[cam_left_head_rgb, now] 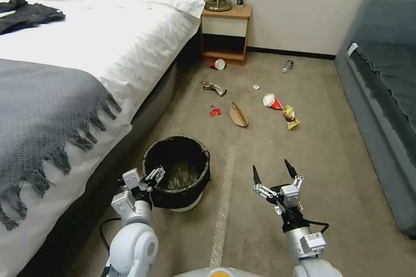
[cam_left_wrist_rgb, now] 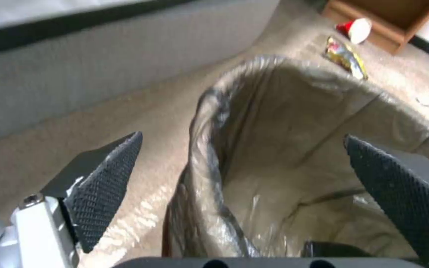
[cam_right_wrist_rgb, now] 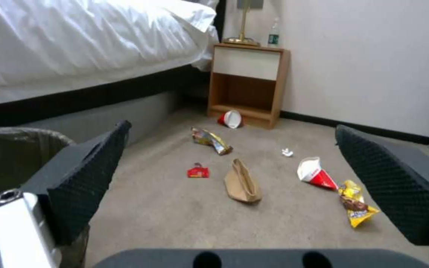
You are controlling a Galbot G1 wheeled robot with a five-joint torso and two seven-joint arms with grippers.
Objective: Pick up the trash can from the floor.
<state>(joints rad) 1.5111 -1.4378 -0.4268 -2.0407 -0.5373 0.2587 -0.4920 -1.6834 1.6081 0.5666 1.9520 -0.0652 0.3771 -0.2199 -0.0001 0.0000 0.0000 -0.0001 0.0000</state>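
Observation:
The trash can (cam_left_head_rgb: 177, 172) is a small round white bin with a black liner bag over its rim. It stands upright on the beige carpet floor (cam_left_head_rgb: 329, 147) beside the bed. My left gripper (cam_left_head_rgb: 149, 181) is open at the can's near-left rim. In the left wrist view the left gripper (cam_left_wrist_rgb: 242, 136) straddles the rim of the trash can (cam_left_wrist_rgb: 209, 123), one finger outside and one over the lined inside, not closed on it. My right gripper (cam_left_head_rgb: 273, 171) hangs open to the right of the can, holding nothing. The right wrist view has the trash can (cam_right_wrist_rgb: 11, 156) at its edge.
A bed (cam_left_head_rgb: 86, 52) runs close along the can's left side and a grey sofa (cam_left_head_rgb: 381, 95) lines the right. A pale tape strip (cam_left_head_rgb: 223, 207) crosses the carpet. Beyond lie a paper bag (cam_left_head_rgb: 238, 115), wrappers, cups and a bottle (cam_left_head_rgb: 287, 66), with a nightstand (cam_left_head_rgb: 225, 34) behind.

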